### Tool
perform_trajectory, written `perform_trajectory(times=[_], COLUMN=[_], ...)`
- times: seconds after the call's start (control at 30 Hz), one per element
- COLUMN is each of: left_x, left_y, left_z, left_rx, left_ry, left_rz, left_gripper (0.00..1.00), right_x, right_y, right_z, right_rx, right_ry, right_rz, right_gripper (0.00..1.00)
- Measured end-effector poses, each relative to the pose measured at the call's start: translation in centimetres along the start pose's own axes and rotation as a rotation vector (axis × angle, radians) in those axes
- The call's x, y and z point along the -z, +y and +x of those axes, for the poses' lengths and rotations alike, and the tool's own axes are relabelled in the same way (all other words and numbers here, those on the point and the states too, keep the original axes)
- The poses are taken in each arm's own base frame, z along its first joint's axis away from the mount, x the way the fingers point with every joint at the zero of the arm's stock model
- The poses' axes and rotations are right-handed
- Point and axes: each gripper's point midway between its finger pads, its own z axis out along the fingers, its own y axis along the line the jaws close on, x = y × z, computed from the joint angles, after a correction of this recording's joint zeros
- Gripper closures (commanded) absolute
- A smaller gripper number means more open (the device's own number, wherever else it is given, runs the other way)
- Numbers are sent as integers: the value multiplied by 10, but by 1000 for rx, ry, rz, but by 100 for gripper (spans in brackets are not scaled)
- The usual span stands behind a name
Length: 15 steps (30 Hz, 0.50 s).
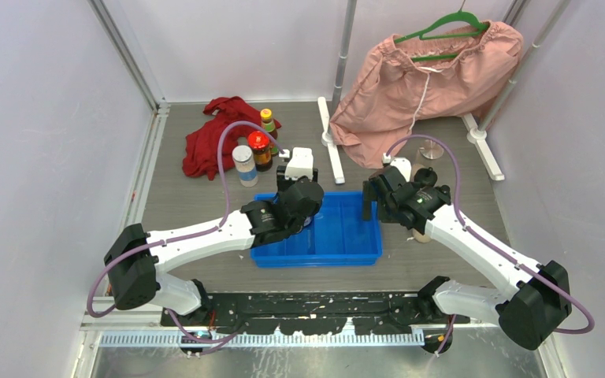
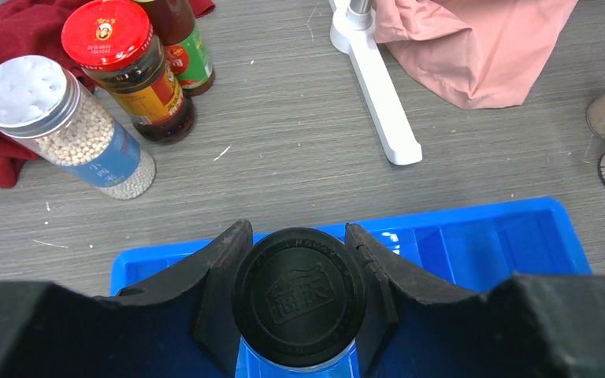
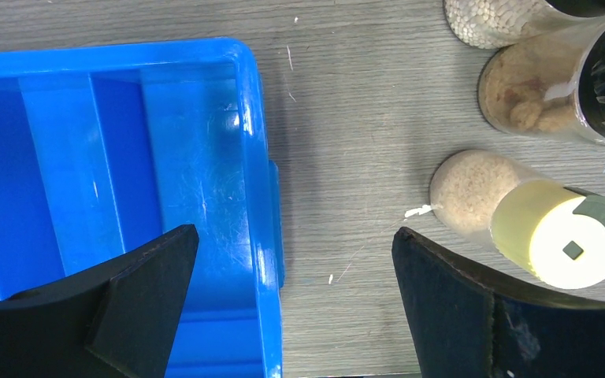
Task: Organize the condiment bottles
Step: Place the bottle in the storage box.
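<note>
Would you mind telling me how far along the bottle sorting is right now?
Done: nothing yet; no loose bottle shows in the tray. In hand: the left claw grips a black-cap bottle over it. Remaining: the white-lid jar, red-lid jar and green-label bottle by the red cloth, plus the yellow-cap jar, brown jar and bead jar right of the tray, beside the open right claw.

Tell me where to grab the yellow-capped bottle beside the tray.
Take the yellow-capped bottle by its round body just under the cap, coming straight down with the open right gripper. It appears upright, cap up, clear of the blue tray and the brown-filled jar, so a finger likely fits each side.
</note>
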Motion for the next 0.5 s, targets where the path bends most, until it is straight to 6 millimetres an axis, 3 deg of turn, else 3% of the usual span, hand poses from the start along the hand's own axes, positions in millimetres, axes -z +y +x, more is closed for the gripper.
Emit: perform_trajectory(times=[0.17,0.27,0.5], left_x=[0,0,0], left_y=[0,1,3], left_z=[0,1,2], left_rx=[-1,-3,-14], left_ry=[1,2,6], left_rz=[-1,-2,-10], left_gripper=[50,42,41], right_x=[0,0,0], right_y=[0,0,0], right_z=[1,1,1], right_rx=[1,1,1], right_ry=[3,4,4], right_rz=[0,0,-1], right_gripper=[0,0,0])
